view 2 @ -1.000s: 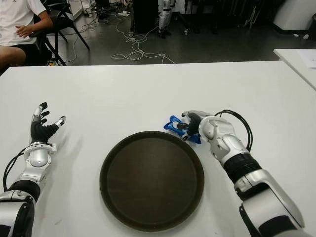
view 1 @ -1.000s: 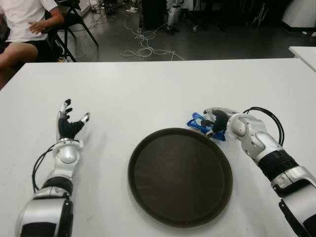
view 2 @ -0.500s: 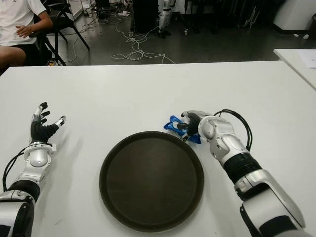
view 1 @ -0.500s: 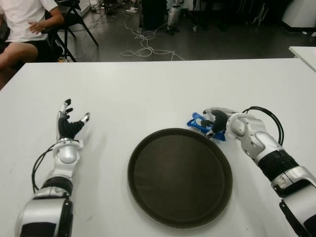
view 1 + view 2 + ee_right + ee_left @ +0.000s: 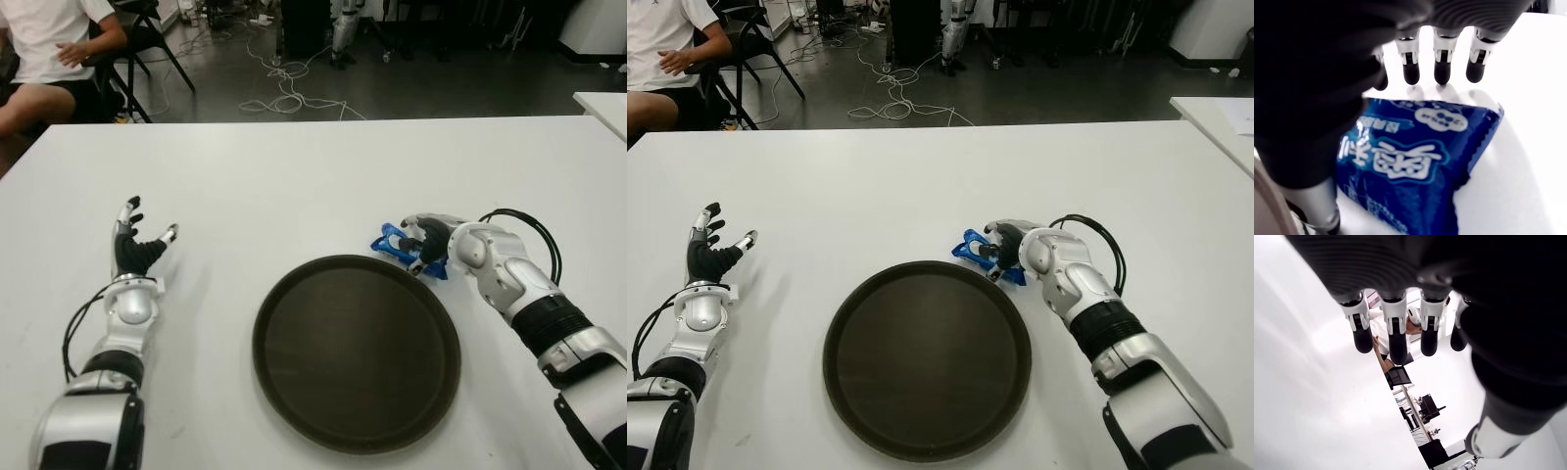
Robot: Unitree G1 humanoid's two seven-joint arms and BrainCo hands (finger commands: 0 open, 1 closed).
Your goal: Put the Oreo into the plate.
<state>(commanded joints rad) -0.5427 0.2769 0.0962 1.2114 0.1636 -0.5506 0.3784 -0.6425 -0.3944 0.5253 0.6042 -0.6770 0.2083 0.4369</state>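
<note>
Reaching over the blue Oreo packet (image 5: 1415, 171), the right hand (image 5: 431, 240) is seen at the far right edge of the plate (image 5: 357, 351), on the side away from the robot. In the right wrist view the fingers (image 5: 1442, 68) are held straight and slightly apart above the packet, their tips pointing past its far edge toward the white tabletop (image 5: 294, 186), while the thumb shows beside the packet's near corner; no firm clamp on the packet can be made out, so the hand is read as unclosed around it. The packet is seen lying on the tabletop just outside the plate's rim, partly covered by the hand, and it is not in the plate. The plate itself is a dark round tray, and nothing is seen lying in it. A black cable (image 5: 534, 230) is looped at the right forearm, beyond the plate's right side. Well to the left of the plate, the left hand (image 5: 137, 250) is shown with its fingers spread and pointing away from the robot, nothing held in it; whether it touches the tabletop cannot be told. Far beyond the plate, past the tabletop's back edge, a seated person (image 5: 49, 59) is visible at the left, with cables (image 5: 279, 93) lying on the floor.
</note>
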